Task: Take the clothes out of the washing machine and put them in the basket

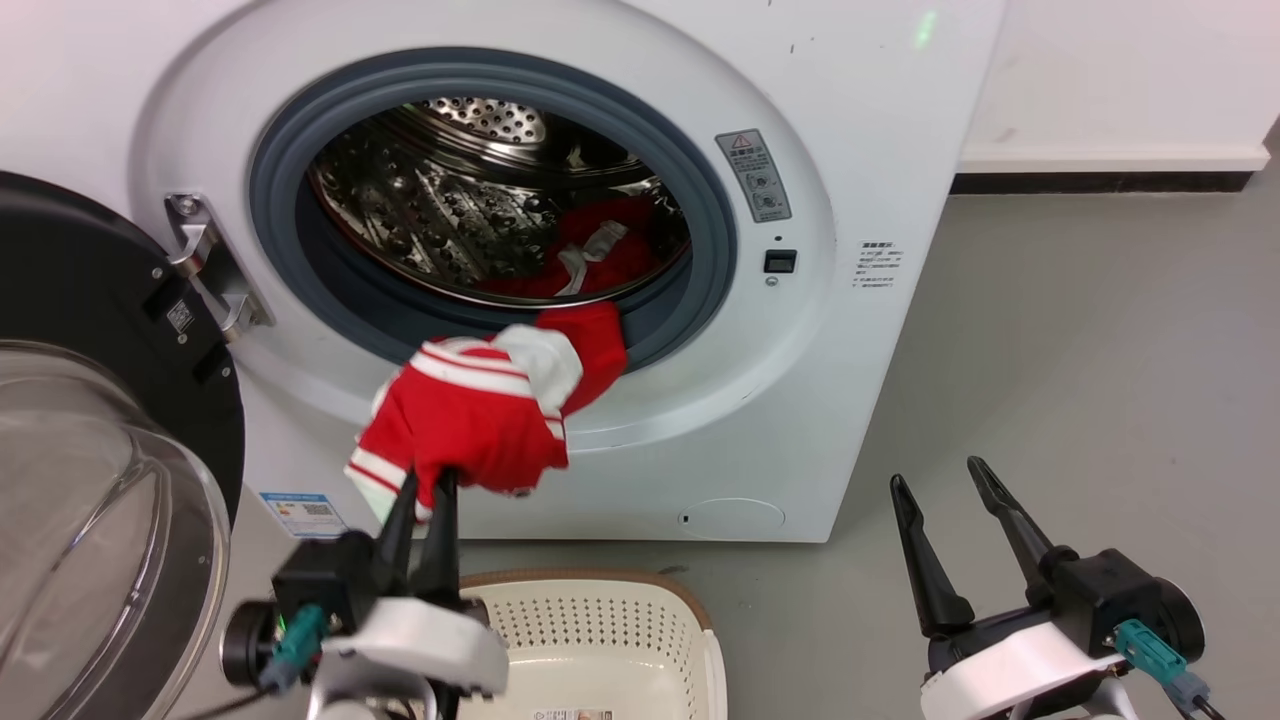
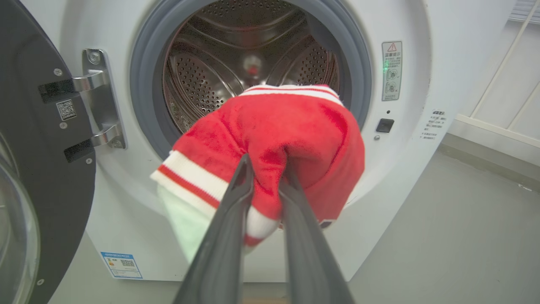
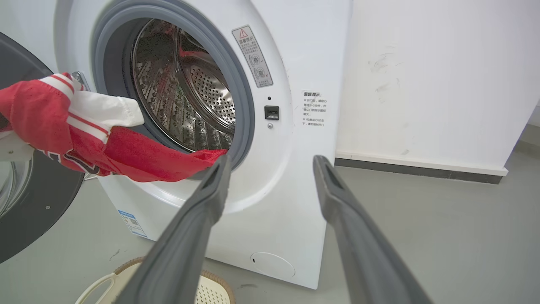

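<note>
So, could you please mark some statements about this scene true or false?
1. The left gripper is shut on a red jersey garment with white trim. True.
2. The right gripper grips fabric too. False: the right gripper is open and empty.
3. The white front-loading washing machine's steel drum is empty. False: another red garment lies in the drum.
4. The cream perforated plastic basket stands on the floor before the machine. True.
5. The black-rimmed glass door is shut. False: the door stands open.
</note>
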Tool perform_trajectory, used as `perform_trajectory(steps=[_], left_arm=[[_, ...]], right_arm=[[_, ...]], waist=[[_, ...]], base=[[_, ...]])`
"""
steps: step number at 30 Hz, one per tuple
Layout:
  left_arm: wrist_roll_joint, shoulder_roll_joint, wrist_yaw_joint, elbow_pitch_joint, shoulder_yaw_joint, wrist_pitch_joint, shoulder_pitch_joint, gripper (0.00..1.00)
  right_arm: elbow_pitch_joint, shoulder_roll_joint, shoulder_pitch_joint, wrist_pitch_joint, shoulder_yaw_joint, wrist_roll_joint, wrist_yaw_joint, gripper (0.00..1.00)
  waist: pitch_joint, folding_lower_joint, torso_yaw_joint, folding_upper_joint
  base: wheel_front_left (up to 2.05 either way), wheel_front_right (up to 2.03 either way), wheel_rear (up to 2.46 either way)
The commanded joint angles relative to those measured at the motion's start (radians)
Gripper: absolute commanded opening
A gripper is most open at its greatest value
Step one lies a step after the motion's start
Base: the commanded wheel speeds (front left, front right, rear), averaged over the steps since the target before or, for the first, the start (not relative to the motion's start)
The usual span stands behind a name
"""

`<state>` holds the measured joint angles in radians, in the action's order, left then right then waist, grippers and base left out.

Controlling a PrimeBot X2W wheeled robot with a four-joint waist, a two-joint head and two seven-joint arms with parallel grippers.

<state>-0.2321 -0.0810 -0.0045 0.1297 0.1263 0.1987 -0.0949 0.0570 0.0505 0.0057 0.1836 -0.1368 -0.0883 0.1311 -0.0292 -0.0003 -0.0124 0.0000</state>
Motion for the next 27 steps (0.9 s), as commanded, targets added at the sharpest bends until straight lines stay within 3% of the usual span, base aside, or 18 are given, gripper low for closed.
perform_trajectory(steps=[1, 8, 14, 19, 27], left_arm=[[0.001, 0.007, 0.011, -0.044, 0.017, -0.018, 0.043, 0.00], [-0.009, 0.016, 0.060, -0.201, 0.075, -0.088, 0.226, 0.00], [-0.020, 0.020, 0.088, -0.220, 0.096, -0.121, 0.308, 0.00], [-0.028, 0.015, 0.077, -0.138, 0.099, -0.102, 0.289, 0.00], [-0.055, 0.016, 0.036, 0.166, 0.083, -0.043, 0.122, 0.00]], right_arm=[[-0.012, -0.001, 0.013, -0.004, 0.004, 0.004, -0.001, 1.00], [-0.030, -0.001, 0.006, -0.010, 0.003, 0.003, -0.001, 1.00], [-0.038, -0.001, -0.012, -0.011, -0.003, 0.004, -0.001, 1.00], [-0.041, -0.001, -0.033, -0.012, -0.005, 0.011, -0.001, 1.00], [-0.051, -0.001, -0.090, -0.016, -0.021, 0.030, -0.001, 1.00]], waist=[[-0.008, 0.0003, 0.012, 0.0000], [-0.037, 0.0003, 0.040, 0.0000], [-0.062, 0.0003, 0.048, 0.0000], [-0.114, 0.0003, 0.053, 0.0000], [-0.255, 0.0003, 0.042, 0.0000]], base=[[0.00, 0.00, 0.00], [0.00, 0.00, 0.00], [0.00, 0.00, 0.00], [0.00, 0.00, 0.00], [0.00, 0.00, 0.00]])
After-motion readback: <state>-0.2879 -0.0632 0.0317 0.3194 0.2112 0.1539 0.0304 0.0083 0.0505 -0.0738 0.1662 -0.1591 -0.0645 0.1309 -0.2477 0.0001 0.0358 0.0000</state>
